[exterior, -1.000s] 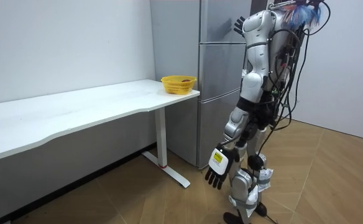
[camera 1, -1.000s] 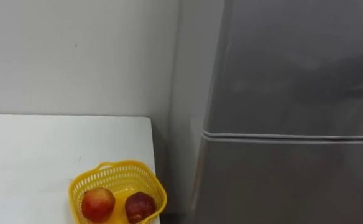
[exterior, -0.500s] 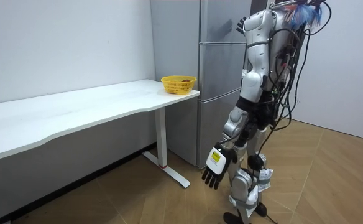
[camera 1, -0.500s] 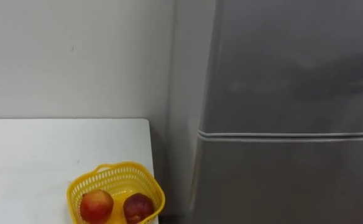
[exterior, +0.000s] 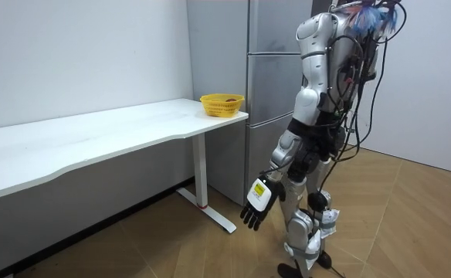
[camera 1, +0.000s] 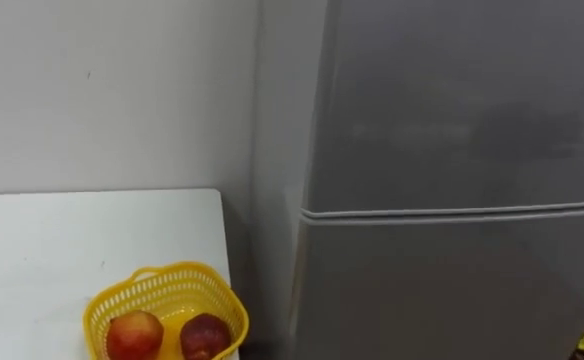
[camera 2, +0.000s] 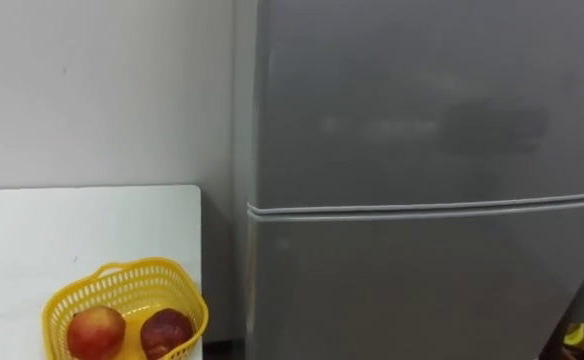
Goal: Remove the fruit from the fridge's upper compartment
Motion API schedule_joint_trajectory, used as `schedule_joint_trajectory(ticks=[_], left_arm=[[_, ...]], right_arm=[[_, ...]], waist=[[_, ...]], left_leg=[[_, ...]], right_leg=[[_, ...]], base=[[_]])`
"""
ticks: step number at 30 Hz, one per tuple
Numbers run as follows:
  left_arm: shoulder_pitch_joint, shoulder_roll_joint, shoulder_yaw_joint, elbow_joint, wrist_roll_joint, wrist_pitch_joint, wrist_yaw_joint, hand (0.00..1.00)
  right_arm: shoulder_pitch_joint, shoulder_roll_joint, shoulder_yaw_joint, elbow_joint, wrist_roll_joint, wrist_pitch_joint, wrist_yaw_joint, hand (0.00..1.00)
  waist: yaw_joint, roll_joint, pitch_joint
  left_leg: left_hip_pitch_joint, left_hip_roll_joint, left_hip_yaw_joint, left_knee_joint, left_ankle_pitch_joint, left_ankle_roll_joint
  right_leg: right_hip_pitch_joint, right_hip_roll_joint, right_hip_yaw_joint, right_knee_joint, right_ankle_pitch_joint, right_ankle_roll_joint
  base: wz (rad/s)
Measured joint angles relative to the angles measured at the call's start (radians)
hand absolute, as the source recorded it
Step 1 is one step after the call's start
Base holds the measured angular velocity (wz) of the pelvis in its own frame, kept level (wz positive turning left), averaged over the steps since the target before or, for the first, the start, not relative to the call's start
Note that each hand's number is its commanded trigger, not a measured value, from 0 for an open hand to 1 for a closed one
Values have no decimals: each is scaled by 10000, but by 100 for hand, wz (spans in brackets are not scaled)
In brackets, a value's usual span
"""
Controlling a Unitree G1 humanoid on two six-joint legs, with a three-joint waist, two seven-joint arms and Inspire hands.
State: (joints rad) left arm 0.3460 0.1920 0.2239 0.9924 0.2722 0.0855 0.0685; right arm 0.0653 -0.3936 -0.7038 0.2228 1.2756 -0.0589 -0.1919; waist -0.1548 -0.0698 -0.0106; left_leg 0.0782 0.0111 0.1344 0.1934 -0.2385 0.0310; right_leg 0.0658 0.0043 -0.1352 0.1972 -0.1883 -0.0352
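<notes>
With the right hand (camera 2: 572,335) withdrawn from the upper door (camera 1: 452,100) of the fridge (camera 1: 452,285) to its lower right, grip state indeterminate, and the left hand (exterior: 256,205) hanging open, the door remains shut and the item, presumably inside, unreached.

Even, soft indoor light, as I see it. The grey fridge (camera 1: 452,290) carries a dull sheen, with a darker smudge of reflection on its upper door (camera 1: 492,125). Shade fills the gap beside the worktop (camera 1: 62,230) and, in the room view, lies beneath it.
</notes>
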Motion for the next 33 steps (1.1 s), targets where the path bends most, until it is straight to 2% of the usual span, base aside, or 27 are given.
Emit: schedule_joint_trajectory(ticks=[2, 3, 4, 5, 7, 11, 13, 17, 18, 20, 21, 23, 25, 28, 33], left_arm=[[-264, -16, -149, 6, -37, 224, 47, 0], [-351, -59, -160, 21, -55, 293, 73, 0], [-432, -114, -167, 8, -66, 292, 91, 0], [-449, -146, -173, 8, -67, 286, 91, 0], [-532, -203, -122, 56, -52, 235, 66, 0], [-441, -275, -94, 222, 32, 227, 39, 0], [-341, -275, -25, 401, 52, 296, -163, 0], [-200, -289, 123, 488, 56, 494, -429, 0], [-190, -288, 124, 552, 58, 570, -435, 0], [-221, -291, 93, 670, 68, 629, -448, 0], [-261, -301, 90, 673, 202, 641, -504, 0], [-351, -301, 28, 719, 243, 681, -515, 0], [-677, -287, -147, 887, 260, 778, -509, 0], [-775, -295, -477, 1009, 378, 899, -511, 0], [-758, -323, -566, 1296, 435, 925, -597, 0]], right_arm=[[204, 234, 507, 1138, -12, -43, -238, 0], [328, 574, 717, 1914, -4, 15, -379, 0], [360, 897, 838, 2783, 99, 169, -475, 0], [362, 998, 980, 3328, 170, 185, -470, 0], [387, 1341, 1286, 5829, 552, 273, -455, 0], [389, 1542, 1467, 9151, 523, 659, -131, 0], [618, 1689, 1470, 10364, -205, 932, 227, 0], [1087, 1803, 1722, 11153, -2070, 1274, 804, 0], [1190, 1870, 1753, 11263, -2895, 1274, 940, 0], [1173, 1877, 2218, 11449, -4531, 1405, 1097, 0], [1107, 1878, 2525, 11540, -5531, 1492, 1171, 0], [1085, 1886, 3403, 11518, -7125, 1597, 1196, 0], [924, 1891, 4453, 11526, -8906, 1858, 1189, 0], [558, 1899, 4910, 11530, -10356, 1913, 1238, 0], [286, 1924, 5414, 11375, -11409, 1830, 1274, 0]], waist=[[1, 22, 3], [32, 48, 9], [53, 85, 26], [85, 109, 36], [184, 76, 13], [232, 124, 16], [196, 139, 26], [226, 149, 32], [240, 163, 63], [261, 153, 66], [279, 154, 70], [533, 187, 68], [878, 200, 77], [1059, 230, 76], [1329, 398, 67]], left_leg=[[33, 4, 28, -7, 1, -1], [70, 6, 50, -8, 5, -3], [111, 4, 57, -11, 11, -7], [133, 6, 58, -10, 11, -6], [206, -5, 24, -43, 10, -10], [212, -36, -18, -51, 12, -7], [214, -90, -74, -59, 12, -6], [236, -91, -193, -37, 12, -4], [329, -95, -243, -40, 12, -4], [442, -104, -289, -58, 7, -3], [477, -104, -309, -68, 6, -2], [563, -91, -282, -89, -10, -6], [494, -98, -383, -59, -16, -2], [456, -101, -451, 48, -16, -3], [513, -107, -514, 26, -15, -6]], right_leg=[[-12, 4, 29, 48, -3, -3], [3, 9, 53, 56, -6, -7], [9, 18, 104, 63, -11, -13], [-5, 26, 130, 57, -16, -13], [13, 31, 190, 57, -93, -4], [72, 21, 169, 66, -116, 11], [179, 3, 81, 17, -115, 19], [240, -23, -41, -125, -108, 37], [315, -22, -53, -140, -111, 37], [443, -19, -57, -250, -138, 51], [499, -13, -67, -282, -137, 52], [568, -14, -74, -278, -136, 50], [561, -37, -214, -275, -122, 42], [558, -39, -324, -274, -117, 35], [639, -37, -331, -298, -118, 28]], base=[[-5], [-4], [-5], [-8], [0], [2], [9], [8], [6], [6], [0], [0], [11], [8], [3]])
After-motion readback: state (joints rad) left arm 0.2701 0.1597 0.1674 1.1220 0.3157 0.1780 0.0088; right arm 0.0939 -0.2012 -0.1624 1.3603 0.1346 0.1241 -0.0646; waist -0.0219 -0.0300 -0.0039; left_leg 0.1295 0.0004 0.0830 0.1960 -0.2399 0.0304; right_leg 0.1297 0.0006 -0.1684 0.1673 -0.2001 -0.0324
